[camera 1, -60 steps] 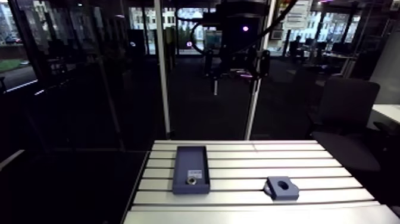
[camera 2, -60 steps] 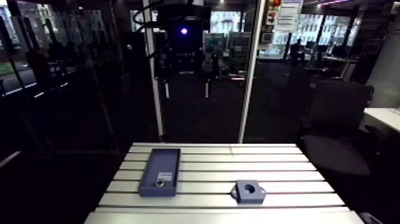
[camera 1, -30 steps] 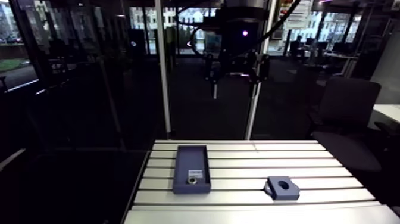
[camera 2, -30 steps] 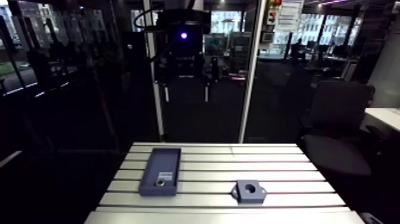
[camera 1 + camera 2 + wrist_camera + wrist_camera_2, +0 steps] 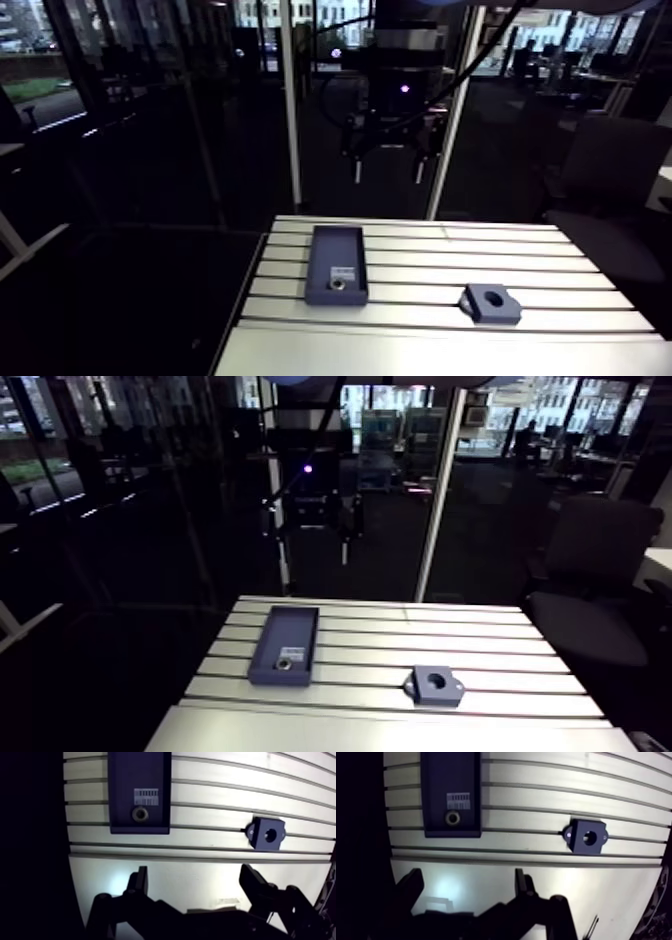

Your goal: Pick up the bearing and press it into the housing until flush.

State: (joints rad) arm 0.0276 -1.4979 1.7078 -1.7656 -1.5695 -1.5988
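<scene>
While the gripper [image 5: 194, 874] hangs above the bench [image 5: 210, 797] with fingers wide apart and empty, the bearing [image 5: 139, 814] sits in the dark tray [image 5: 120, 782], beside a label [image 5: 147, 796]. The housing [image 5: 266, 834] lies well apart on the bench.

Wrist view: tray [image 5: 140, 782] far end cut off by frame edge; label [image 5: 147, 796] print too small to read; housing [image 5: 267, 834] bore dark, depth unclear; desk [image 5: 210, 782] far end out of frame. Arm view: bearing [image 5: 340, 284] tiny speck, detail indistinct
</scene>
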